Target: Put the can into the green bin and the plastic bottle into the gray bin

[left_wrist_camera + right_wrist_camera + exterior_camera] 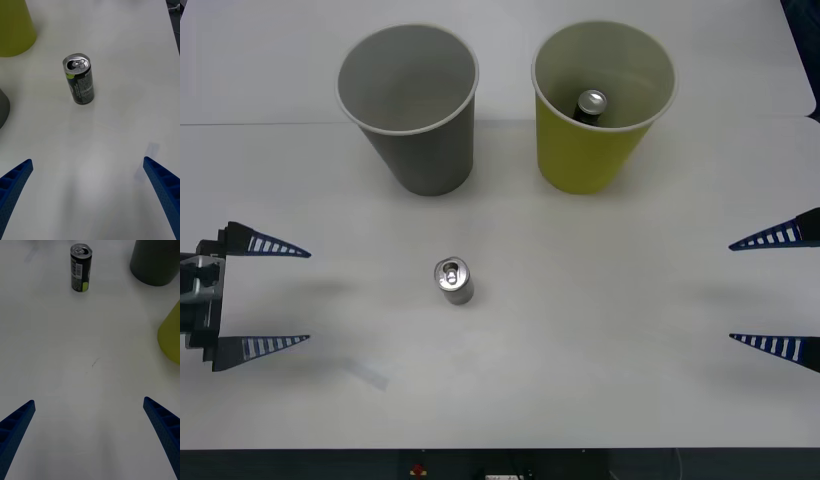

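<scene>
can upright on surface, mid-front, axis vertical | one dark can already inside green bin; gray bin beside it | left tool wide, nearer; right tool wide, farther | path to can unobstructed | no plastic bottle seen
</scene>
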